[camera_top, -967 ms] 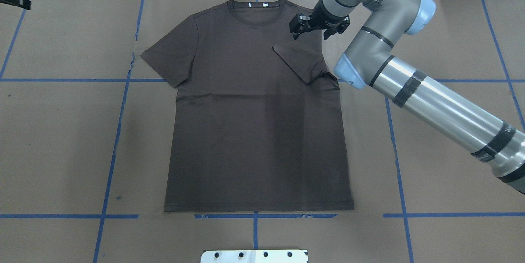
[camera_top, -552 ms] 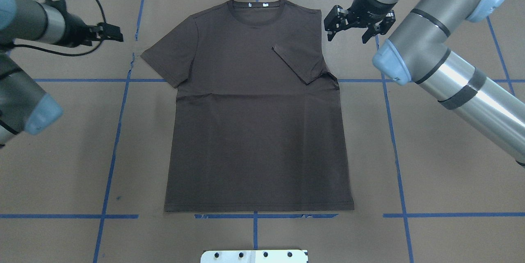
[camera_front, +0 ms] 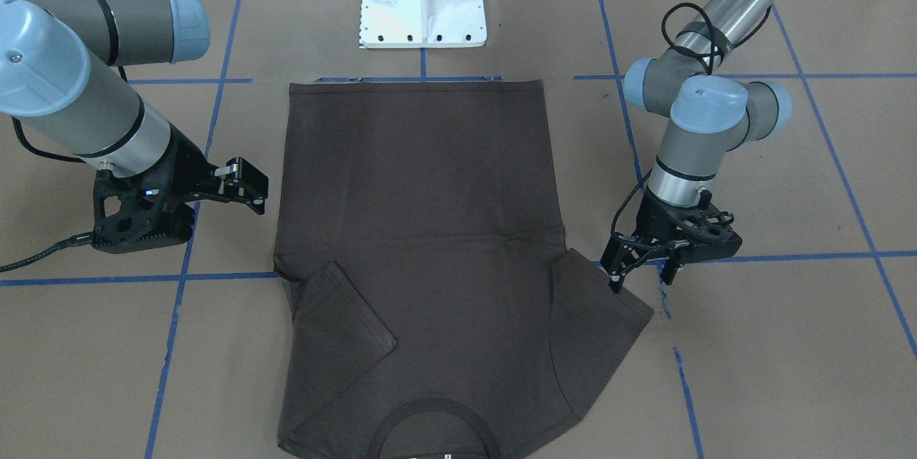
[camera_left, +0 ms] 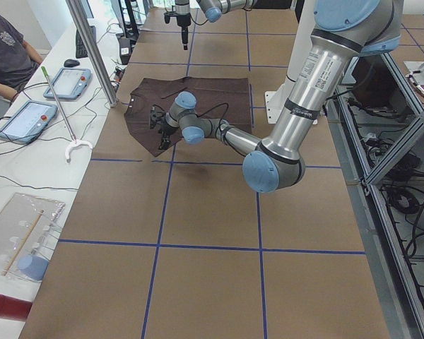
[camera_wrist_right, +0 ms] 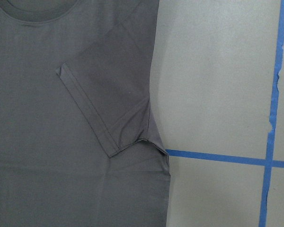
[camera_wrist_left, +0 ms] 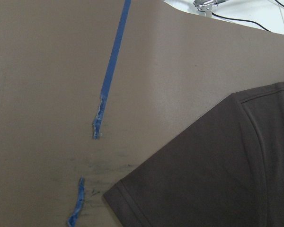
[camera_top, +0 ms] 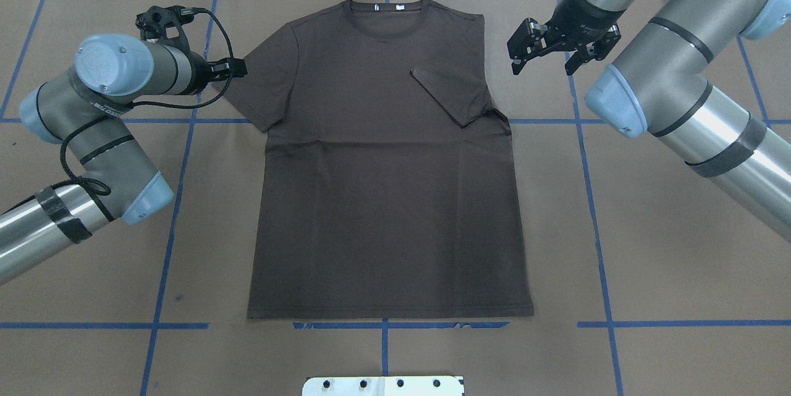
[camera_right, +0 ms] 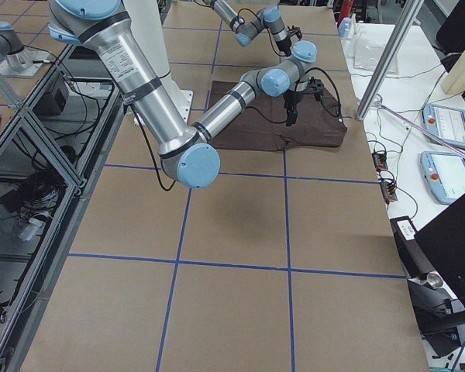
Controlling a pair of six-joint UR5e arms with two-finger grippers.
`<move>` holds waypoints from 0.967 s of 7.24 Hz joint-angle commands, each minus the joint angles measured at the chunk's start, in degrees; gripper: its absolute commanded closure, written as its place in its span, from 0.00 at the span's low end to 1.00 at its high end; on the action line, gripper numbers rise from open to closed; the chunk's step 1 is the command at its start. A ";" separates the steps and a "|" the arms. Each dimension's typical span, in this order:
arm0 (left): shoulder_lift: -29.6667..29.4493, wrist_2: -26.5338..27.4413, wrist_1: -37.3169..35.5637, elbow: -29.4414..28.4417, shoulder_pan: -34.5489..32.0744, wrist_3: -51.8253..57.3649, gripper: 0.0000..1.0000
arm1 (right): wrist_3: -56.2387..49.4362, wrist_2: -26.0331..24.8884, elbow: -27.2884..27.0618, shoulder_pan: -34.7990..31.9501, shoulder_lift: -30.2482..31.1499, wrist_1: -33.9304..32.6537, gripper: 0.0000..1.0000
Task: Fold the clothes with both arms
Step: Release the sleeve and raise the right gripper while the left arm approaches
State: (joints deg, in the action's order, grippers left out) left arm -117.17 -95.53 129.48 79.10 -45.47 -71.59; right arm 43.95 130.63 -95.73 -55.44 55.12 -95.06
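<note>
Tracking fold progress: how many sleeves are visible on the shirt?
2. The folded sleeve lies on the T-shirt's chest, right-arm side; the flat sleeve spreads out by the left claw.

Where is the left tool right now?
In the overhead view the left tool is on the view's left, at the outer edge of the flat, unfolded sleeve of the T-shirt, far from the right tool.

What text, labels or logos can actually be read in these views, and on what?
No text is legible in any view.
On the T-shirt, the white neck tags carry dark marks that are too small to read.
The lettering on the wrist band of the right arm is blurred and unreadable.
The blue joint cap of the left arm has an embossed logo that is not legible.
The label on the left arm's tube in the exterior left view is too small to read.
</note>
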 commanded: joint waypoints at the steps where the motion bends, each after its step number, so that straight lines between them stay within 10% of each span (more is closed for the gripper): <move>1: -1.39 0.44 0.69 -3.85 0.30 0.04 0.02 | 0.26 -0.11 0.54 0.25 -0.19 0.31 0.00; 7: -3.86 3.25 3.23 -10.54 0.39 0.39 0.10 | 0.35 -0.11 0.36 0.25 -0.37 0.40 0.00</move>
State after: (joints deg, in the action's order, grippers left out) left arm -120.99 -92.35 132.66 68.91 -45.09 -71.26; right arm 44.30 130.52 -95.33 -55.20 54.76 -94.66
